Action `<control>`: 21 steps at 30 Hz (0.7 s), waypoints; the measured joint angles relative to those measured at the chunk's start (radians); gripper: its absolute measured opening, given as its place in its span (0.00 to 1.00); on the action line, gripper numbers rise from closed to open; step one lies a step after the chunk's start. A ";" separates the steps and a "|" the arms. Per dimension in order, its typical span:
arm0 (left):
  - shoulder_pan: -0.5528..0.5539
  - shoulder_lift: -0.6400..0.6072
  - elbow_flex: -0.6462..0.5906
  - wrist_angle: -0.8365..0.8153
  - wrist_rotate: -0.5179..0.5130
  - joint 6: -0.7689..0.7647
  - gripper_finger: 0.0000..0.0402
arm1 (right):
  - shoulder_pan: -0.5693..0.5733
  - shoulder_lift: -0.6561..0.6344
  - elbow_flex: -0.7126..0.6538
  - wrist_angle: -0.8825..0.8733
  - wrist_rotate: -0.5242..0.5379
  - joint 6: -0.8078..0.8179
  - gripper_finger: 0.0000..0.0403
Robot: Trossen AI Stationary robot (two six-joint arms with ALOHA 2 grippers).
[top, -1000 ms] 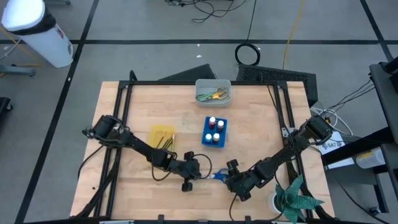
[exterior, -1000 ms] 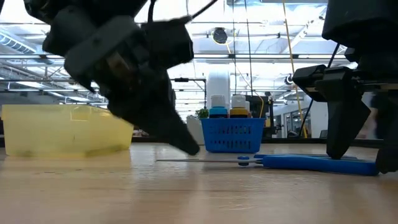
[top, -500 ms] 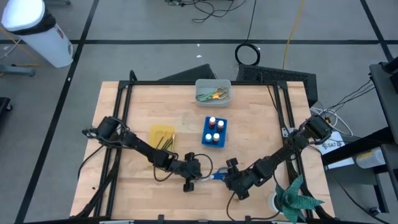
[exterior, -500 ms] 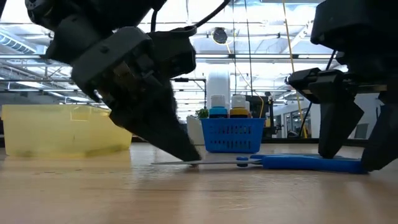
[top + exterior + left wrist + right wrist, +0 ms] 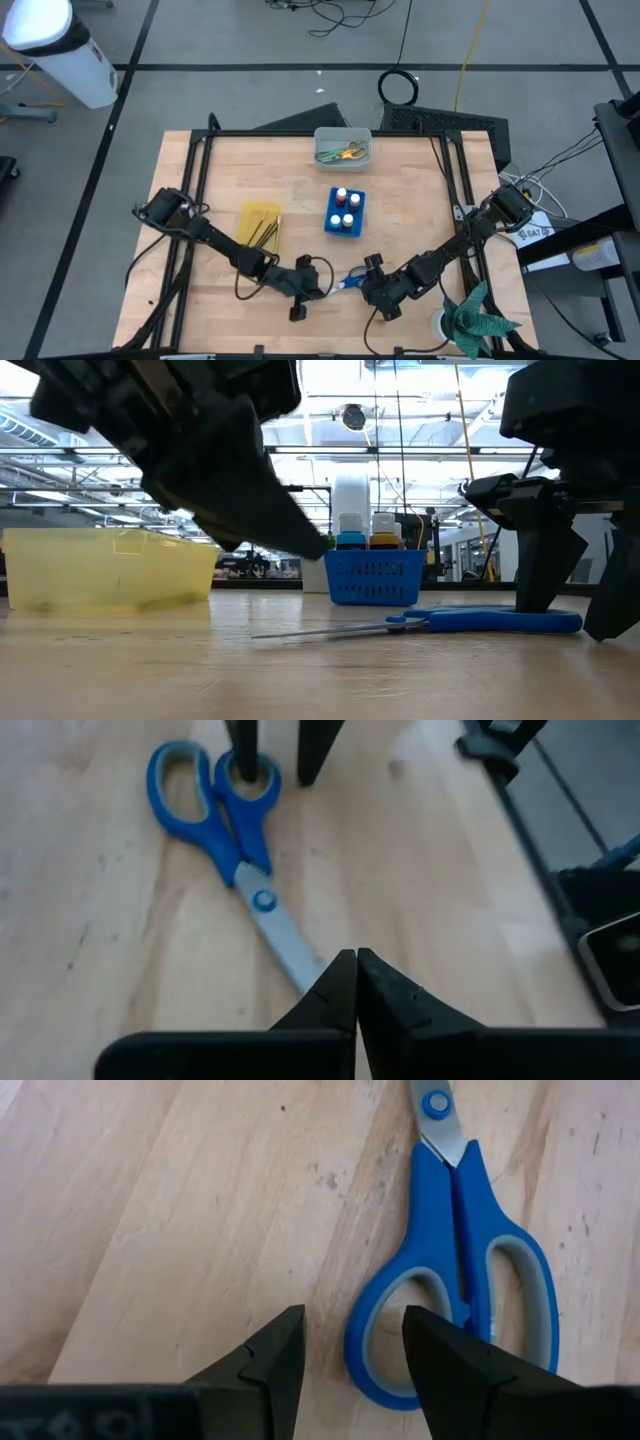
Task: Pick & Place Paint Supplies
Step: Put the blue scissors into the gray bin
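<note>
Under left end effector [image 5: 356, 982], scissors [image 5: 225, 830] tip hidden.

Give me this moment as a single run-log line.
left gripper: jaws shut, over blade tip | right gripper: jaws open, one finger inside a handle loop | blue scissors: flat on table, not lifted

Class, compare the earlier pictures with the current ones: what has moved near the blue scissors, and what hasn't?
The left claw, shut, lifted off the tabletop and drew back from the blade tip of the blue scissors. The scissors stayed flat. The right claw stayed open astride a handle loop.
</note>
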State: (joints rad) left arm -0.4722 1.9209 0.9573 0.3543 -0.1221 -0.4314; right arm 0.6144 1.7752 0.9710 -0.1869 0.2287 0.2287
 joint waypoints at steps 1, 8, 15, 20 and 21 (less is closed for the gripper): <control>-0.007 0.000 0.000 0.012 -0.008 -0.006 0.02 | -0.001 0.000 0.000 0.000 0.000 0.000 0.38; -0.032 0.044 0.001 0.050 -0.047 -0.034 0.01 | -0.007 0.000 0.000 0.003 0.002 0.004 0.38; -0.019 0.102 0.002 0.059 -0.063 -0.098 0.01 | -0.012 0.000 0.000 0.004 0.002 0.021 0.38; -0.011 0.137 0.004 0.057 -0.053 -0.134 0.03 | -0.013 -0.002 0.000 0.001 0.002 0.014 0.38; -0.010 0.140 0.005 0.052 -0.052 -0.140 0.03 | -0.013 -0.013 0.000 -0.009 0.001 0.008 0.38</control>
State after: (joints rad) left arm -0.4818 2.0606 0.9622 0.4062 -0.1744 -0.5712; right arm 0.6014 1.7626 0.9714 -0.1962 0.2301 0.2366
